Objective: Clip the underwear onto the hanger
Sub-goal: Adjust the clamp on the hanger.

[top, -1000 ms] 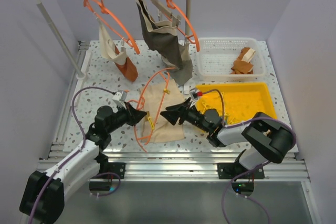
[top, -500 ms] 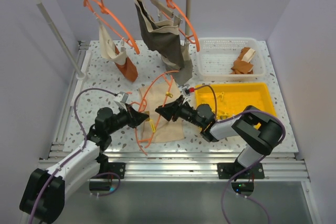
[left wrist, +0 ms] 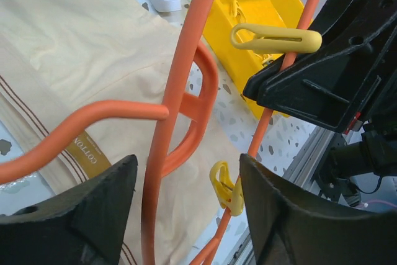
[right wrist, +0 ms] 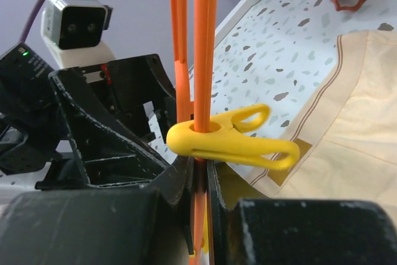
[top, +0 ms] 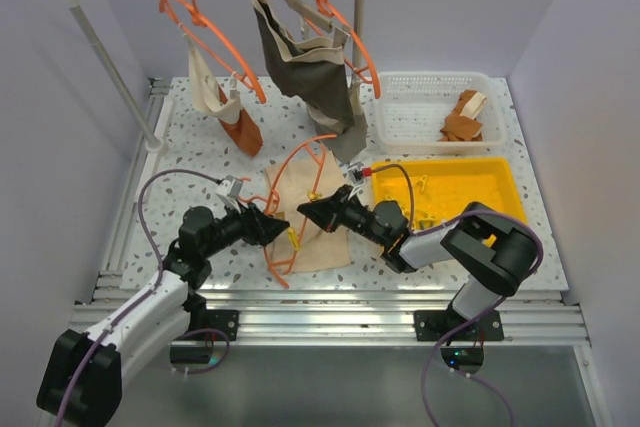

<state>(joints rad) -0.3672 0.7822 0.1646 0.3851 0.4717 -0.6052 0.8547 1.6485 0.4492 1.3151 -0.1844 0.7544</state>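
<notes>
The right tool (right wrist: 200,177) is pressed together on the thin wire of the hanger (left wrist: 186,60), just under a yellow clip (right wrist: 229,144) that sits on this wire. The left tool (left wrist: 186,175) has its two sides wide apart. The wire passes between them and I see no contact. The underwear (left wrist: 93,48) lies flat on the counter (top: 200,147) in the middle of the top view, under the hanger and between the two arms. It is not yet clipped.

The step, as I judge it, is to hand the hanger over to the right side, so that the left side becomes free for the cloth or the clip. To do it well, the right tool should hold firmly and not twist, because the wire is thin and can turn in the grip. The left tool should draw back straight, so that it does not hook the wire. The clip should stay over the striped waistband of the cloth.

Compared with one second ago, the roles are exchanged. Then the left tool was closed at the hanger and the right tool stood open, more to the right of the frame. Now the right one has come left, up to the wire, and the hanger has shifted a little.
</notes>
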